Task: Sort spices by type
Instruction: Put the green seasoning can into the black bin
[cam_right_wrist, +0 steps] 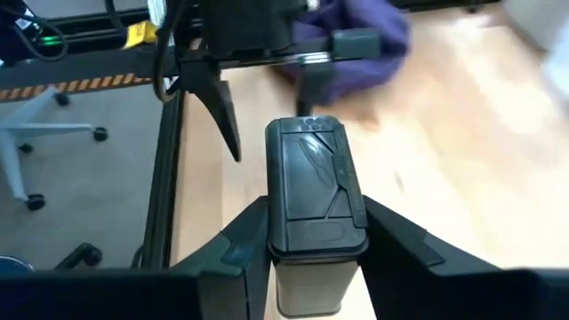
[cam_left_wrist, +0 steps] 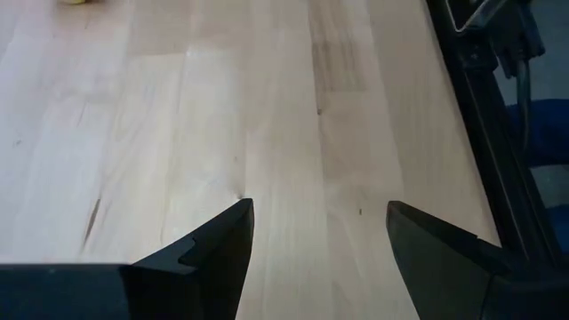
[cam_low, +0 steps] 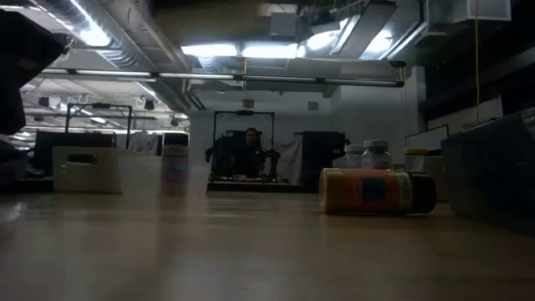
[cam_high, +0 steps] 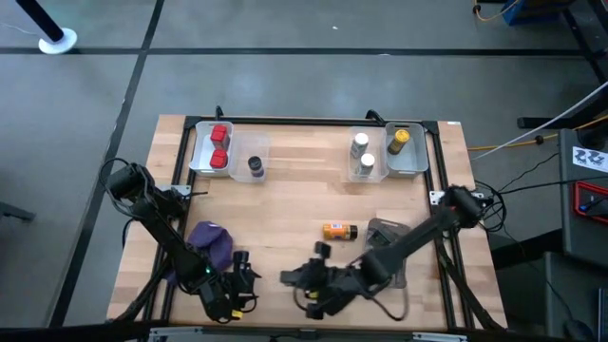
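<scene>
one black-lidded spice container [cam_right_wrist: 313, 213] clamped in right gripper [cam_right_wrist: 311, 258], near side of the orange bottle [cam_high: 338, 231], likely mid-carry to a bin. left gripper [cam_left_wrist: 316, 236] jaws apart, empty, beside purple cloth [cam_high: 213, 241], waiting.

I count two red cubes [cam_high: 219, 146], two white-capped bottles [cam_high: 363, 154], one yellow-lidded jar [cam_high: 401, 139], one orange bottle [cam_high: 338, 231], one dark jar [cam_high: 255, 165], two clear bins [cam_high: 408, 162], three grey bins.

Overhead, table-level, two wrist views (close).
</scene>
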